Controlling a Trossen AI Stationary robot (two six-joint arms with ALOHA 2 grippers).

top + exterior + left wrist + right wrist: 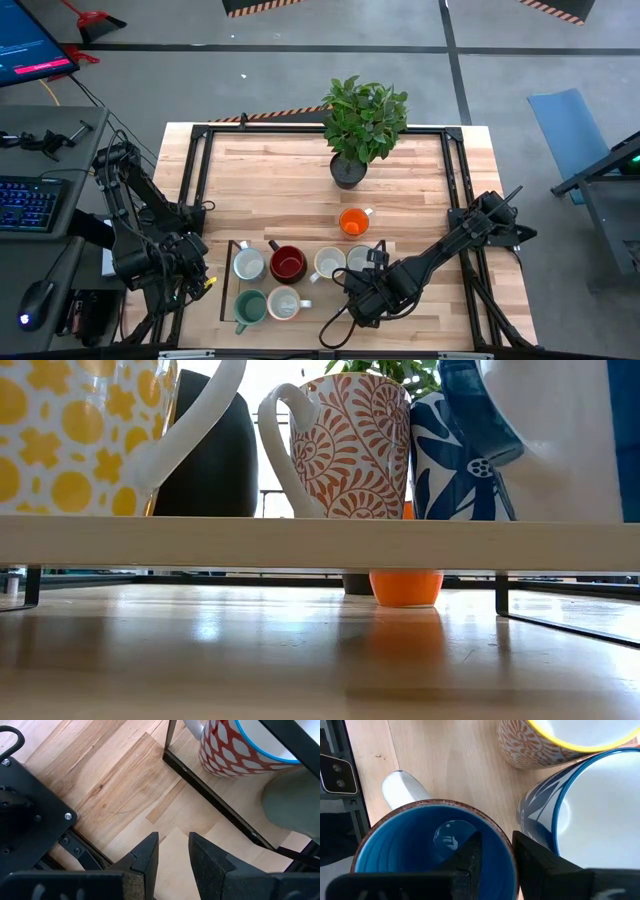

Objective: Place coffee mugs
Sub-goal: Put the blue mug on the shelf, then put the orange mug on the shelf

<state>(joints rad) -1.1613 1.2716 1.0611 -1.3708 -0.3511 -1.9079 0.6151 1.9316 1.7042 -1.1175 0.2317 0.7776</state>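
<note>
Right claw straddling the rim of a blue mug at the bottom of the high view; left claw idle at lower left.

Nearest the bottom edge of the high view, the right claw (358,300) sits over a blue-glazed mug (430,845); its fingers (470,855) are slightly parted, 1 inside the cup and 1 outside, astride the rim, and whether they press it I cannot tell. Beside it stand a blue-patterned mug (580,815) and a yellow-rimmed orange-patterned mug (540,745). Left of the claw are a teal mug (249,307) and a white mug (285,305); behind them a row holds a cream mug (248,264) and a dark red mug (287,264). Farther up, an orange mug (354,221) stands alone on the table (270,180), with a potted plant (362,125) beyond. The left claw (172,852) hangs narrowly open, empty, at lower left.
</note>
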